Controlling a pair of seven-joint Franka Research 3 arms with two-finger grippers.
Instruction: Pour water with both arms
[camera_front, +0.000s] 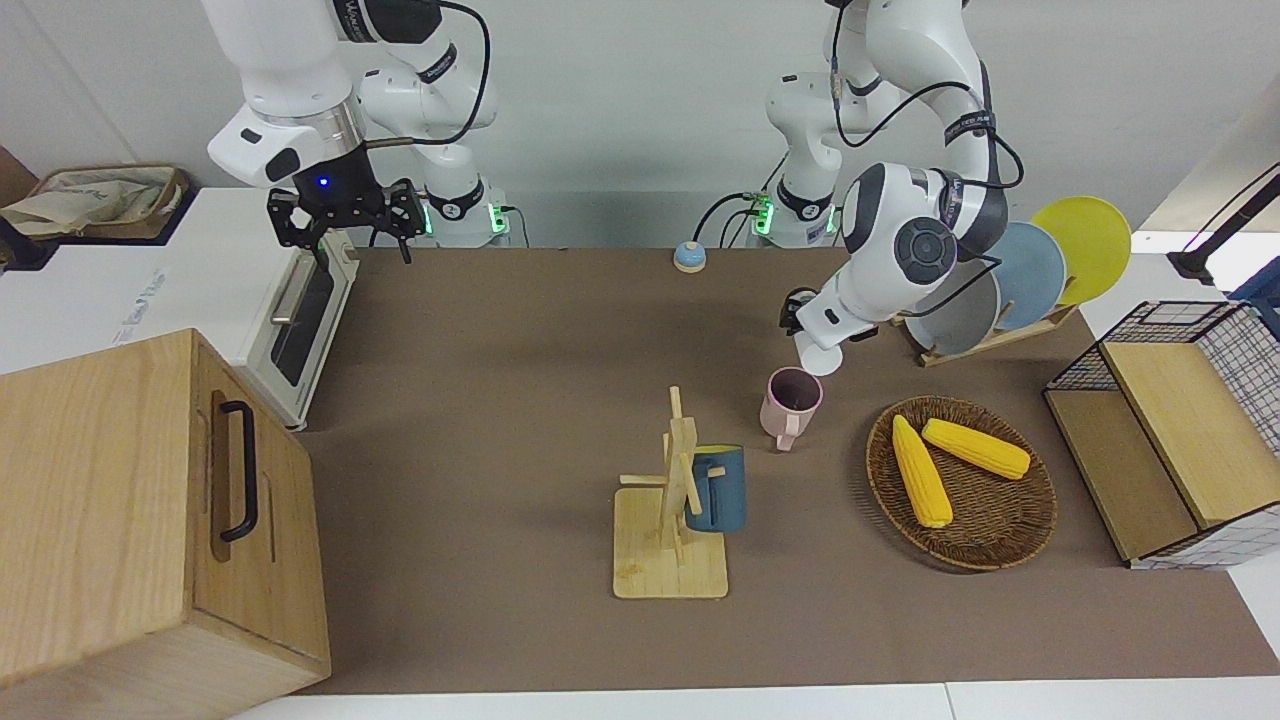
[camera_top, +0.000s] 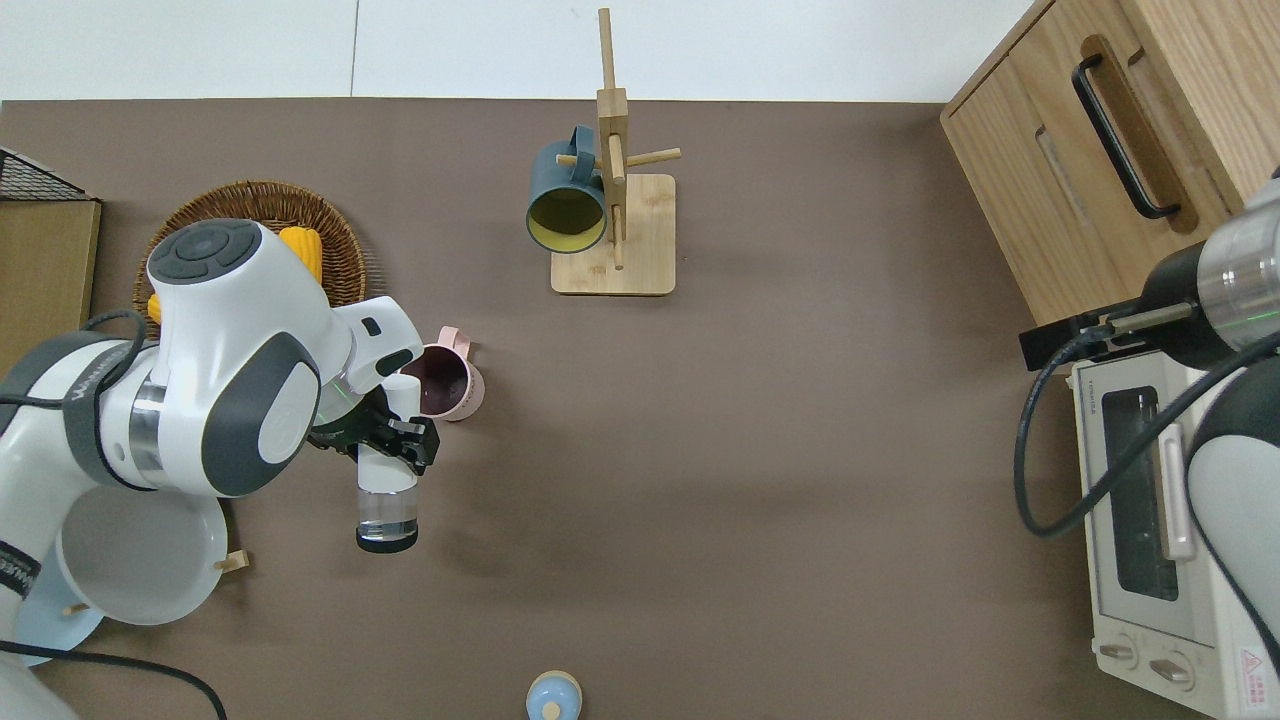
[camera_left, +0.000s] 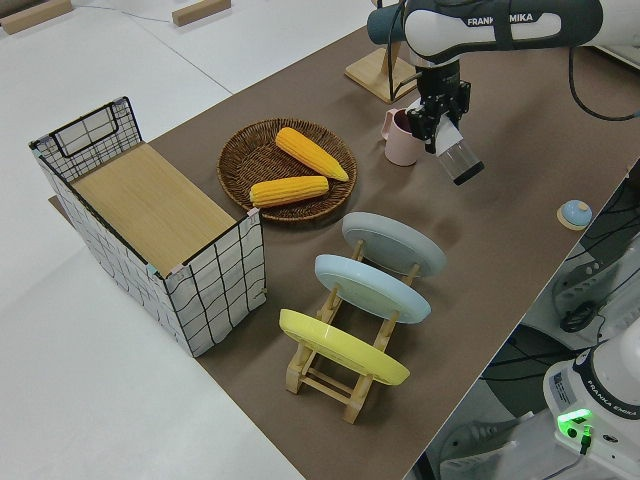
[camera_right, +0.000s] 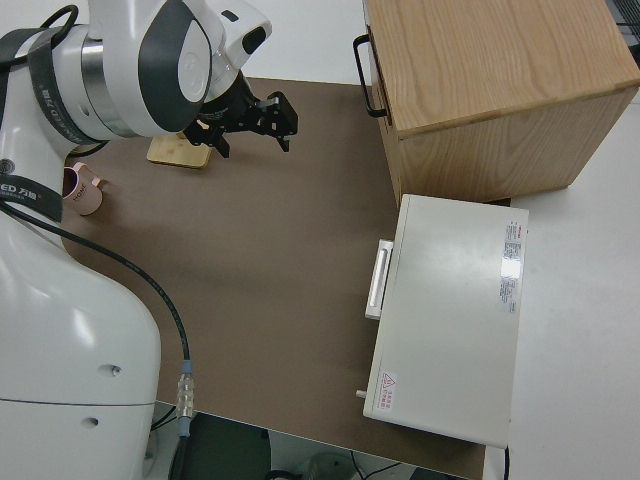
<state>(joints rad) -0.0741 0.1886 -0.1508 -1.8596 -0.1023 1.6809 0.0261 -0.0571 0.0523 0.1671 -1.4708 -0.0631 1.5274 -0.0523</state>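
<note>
Left gripper (camera_top: 385, 440) fingers clamp clear white-capped bottle (camera_top: 388, 490), tilted over pink mug (camera_top: 447, 385); right gripper (camera_front: 345, 215) parked, fingers spread.

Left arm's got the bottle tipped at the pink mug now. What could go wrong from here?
1. The bottle is tilted with its mouth just at the pink mug rim; water may spill onto the table.
2. The left gripper or bottle could nudge the light mug over.

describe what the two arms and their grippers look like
Both arms are glossy white, rounded jointed segments with dark grey joint caps and loose black cables. The left arm carries black FRANKA EMIKA lettering. The right gripper is black with a small blue light above it; the left gripper is black too.
</note>
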